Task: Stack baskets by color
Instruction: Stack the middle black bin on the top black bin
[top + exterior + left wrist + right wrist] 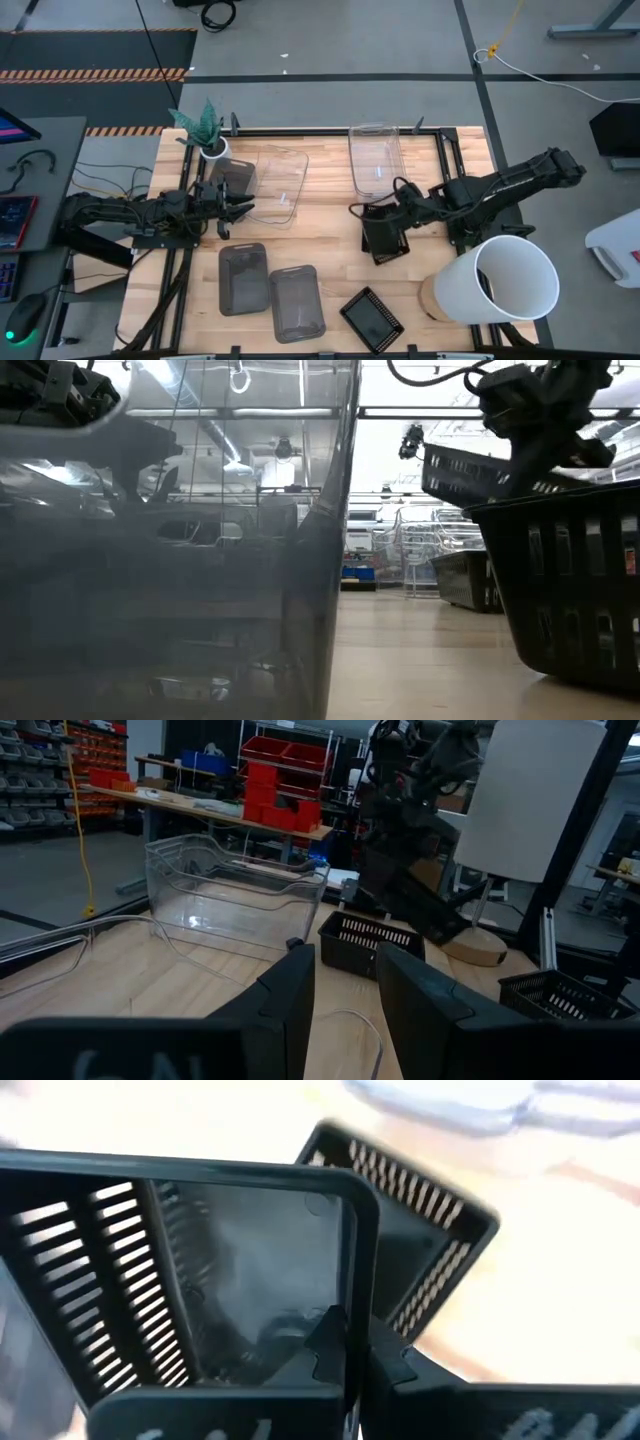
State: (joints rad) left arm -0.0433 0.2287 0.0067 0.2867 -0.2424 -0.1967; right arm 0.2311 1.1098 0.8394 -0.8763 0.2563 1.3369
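Note:
My right gripper (pixel 355 1352) is shut on a black mesh basket (pixel 386 238), raised and tilted over a second black basket (pixel 368 942) that rests flat on the table. A third black basket (pixel 372 320) lies near the front edge. Two smoky grey baskets (pixel 243 277) (pixel 297 302) lie side by side at the front left. One clear basket (pixel 276 186) lies just ahead of my left gripper (pixel 238 207), which is open at the table's left. Another clear basket (pixel 375 156) sits at the far edge. My right gripper pinches one side wall of the black basket at its rim (pixel 350 1295), one finger inside the basket and one outside. The fingers slant down from above, on the table's right side. The basket hangs tilted, lifted clear above the other black basket (pixel 430 1250).
A big white lamp stands upright at the front right, close to my right arm. A small pot with a green plant (pixel 208 132) stands at the far left corner. Bare wood shows in the table's middle (pixel 320 240).

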